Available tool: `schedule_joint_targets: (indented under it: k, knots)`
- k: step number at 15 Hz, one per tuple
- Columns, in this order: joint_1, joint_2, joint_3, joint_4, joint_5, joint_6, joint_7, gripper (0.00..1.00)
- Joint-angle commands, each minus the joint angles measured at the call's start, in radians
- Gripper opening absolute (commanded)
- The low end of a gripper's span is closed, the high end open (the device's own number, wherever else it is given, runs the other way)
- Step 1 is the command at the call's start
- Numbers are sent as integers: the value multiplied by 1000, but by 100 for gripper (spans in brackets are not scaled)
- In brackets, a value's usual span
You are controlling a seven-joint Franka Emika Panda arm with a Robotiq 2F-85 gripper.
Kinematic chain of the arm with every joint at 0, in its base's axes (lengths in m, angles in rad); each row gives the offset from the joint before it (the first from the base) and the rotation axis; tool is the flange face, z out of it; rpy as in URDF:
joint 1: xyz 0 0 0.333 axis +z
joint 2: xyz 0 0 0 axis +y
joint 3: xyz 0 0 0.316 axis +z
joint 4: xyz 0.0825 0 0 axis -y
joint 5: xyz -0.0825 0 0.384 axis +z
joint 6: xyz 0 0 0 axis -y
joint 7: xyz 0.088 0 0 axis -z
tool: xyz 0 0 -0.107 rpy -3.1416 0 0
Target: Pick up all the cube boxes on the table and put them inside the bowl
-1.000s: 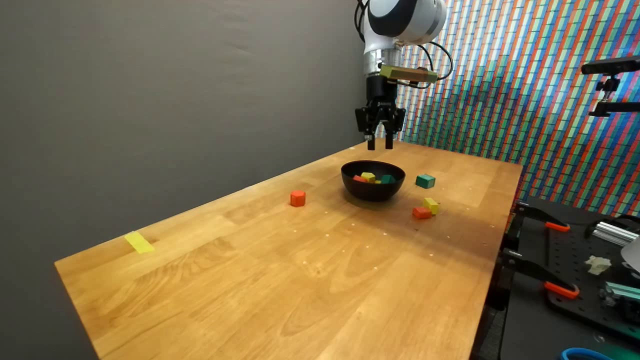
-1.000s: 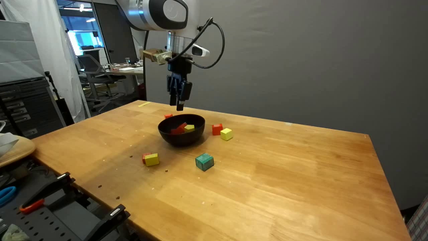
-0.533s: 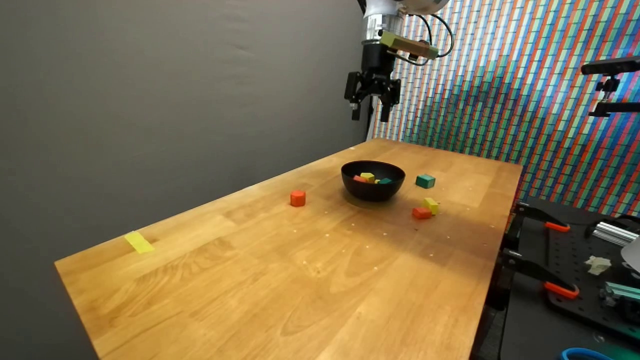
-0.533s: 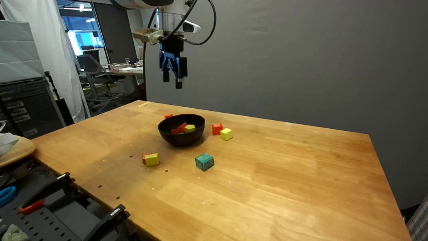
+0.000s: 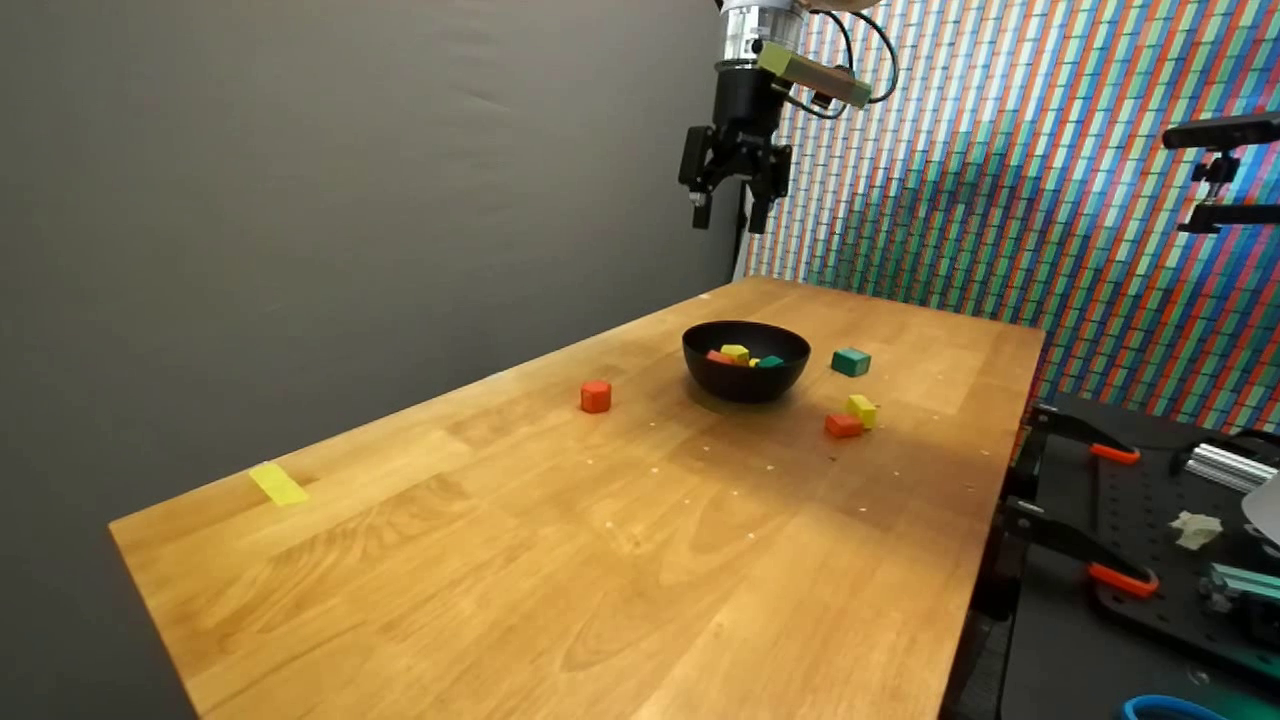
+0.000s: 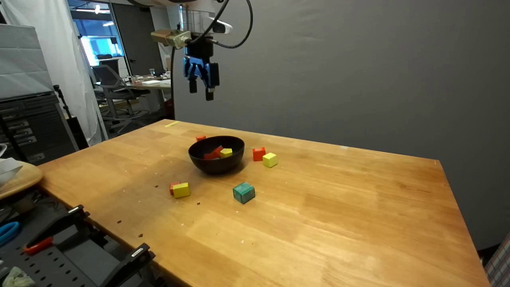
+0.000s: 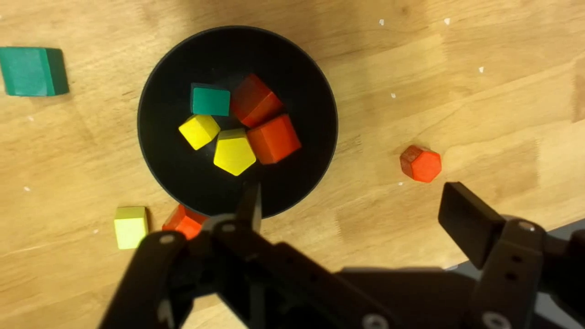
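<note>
Across the table (image 6: 382, 215), open wood runs from a loose green cube (image 6: 244, 193) to the edge; five cubes (image 7: 233, 151) sit inside the black bowl (image 6: 216, 166), others around it. Overhead, the gripper (image 6: 201, 92), spread wide, hangs higher than a second ago.

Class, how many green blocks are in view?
2. One green block lies inside the black bowl; another green block sits on the wooden table, apart from the bowl. In the wrist view a gripper finger covers part of the bowl, possibly hiding more.
</note>
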Motion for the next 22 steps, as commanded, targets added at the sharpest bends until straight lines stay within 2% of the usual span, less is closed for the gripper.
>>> schedule_joint_targets:
  k: [1, 6, 10, 17, 22]
  knots:
    - [7, 38, 13, 27, 10, 15, -38, 100]
    - [64, 198, 54, 141, -79, 60, -107, 100]
    - [125, 349, 60, 259, -156, 108, -84, 100]
    - [210, 583, 16, 477, -239, 162, -36, 100]
    - [241, 672, -20, 571, -280, 153, -18, 100]
